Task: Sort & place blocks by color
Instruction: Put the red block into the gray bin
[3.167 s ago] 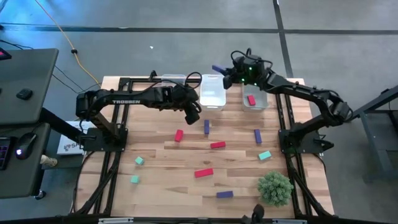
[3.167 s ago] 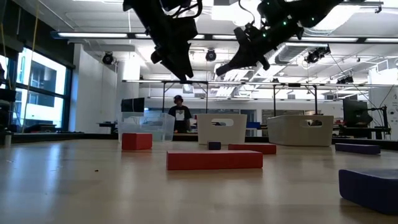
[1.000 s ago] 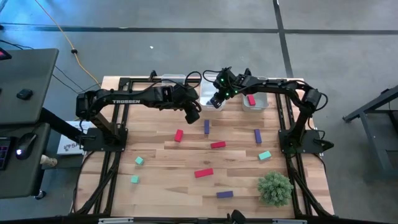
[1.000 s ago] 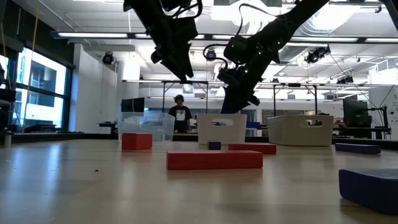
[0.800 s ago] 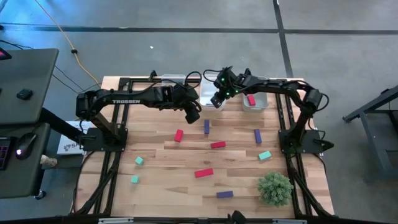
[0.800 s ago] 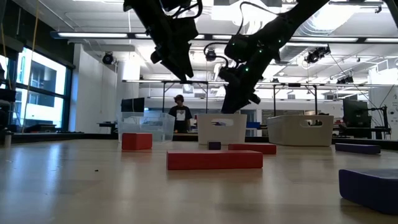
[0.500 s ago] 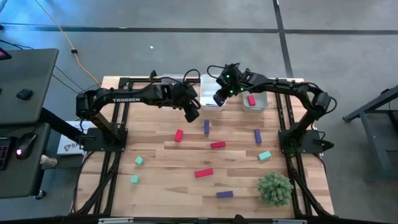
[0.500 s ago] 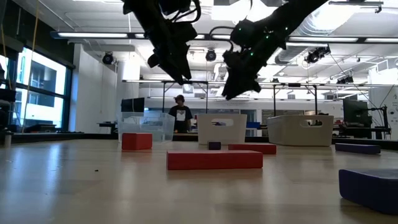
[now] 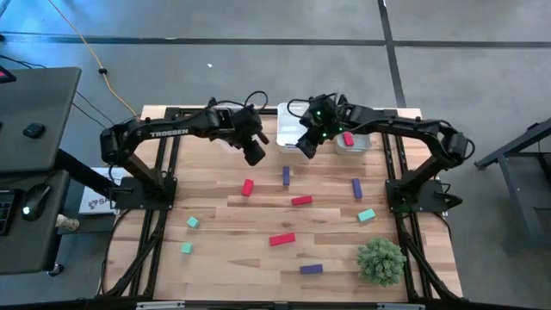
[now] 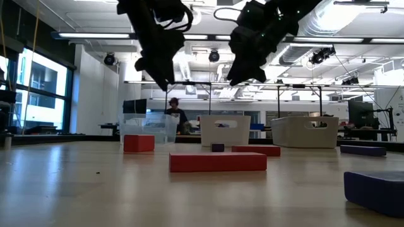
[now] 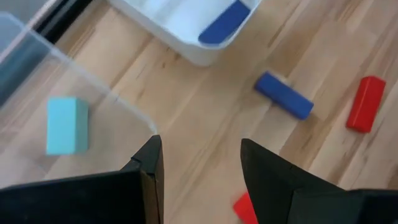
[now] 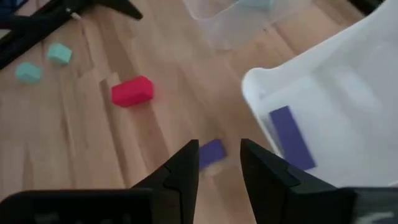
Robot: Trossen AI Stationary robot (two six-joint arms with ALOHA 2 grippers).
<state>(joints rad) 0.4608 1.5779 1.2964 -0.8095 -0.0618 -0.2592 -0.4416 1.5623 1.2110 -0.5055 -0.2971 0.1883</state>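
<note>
Red, purple and teal blocks lie scattered on the wooden table: a red block (image 9: 248,187), a purple block (image 9: 286,176), another red block (image 9: 301,201) and a teal block (image 9: 367,215) among them. My left gripper (image 9: 254,156) hovers open above the table just in front of the clear bin (image 9: 232,111), which holds a teal block (image 11: 67,124). My right gripper (image 9: 306,148) hangs open in the air at the near edge of the white bin (image 9: 291,110); a purple block (image 12: 289,137) lies flat on that bin's floor. Neither gripper holds anything.
A third bin (image 9: 357,145) at the back right holds a red block (image 9: 348,138). A fuzzy green plant ball (image 9: 380,260) sits near the front right corner. More blocks lie toward the near edge. Dark frame rails run along both table sides.
My right gripper has risen from low at the white bin to well above it and come slightly toward the near edge. My left gripper has swung toward the table's left and far edge, turning as it went.
</note>
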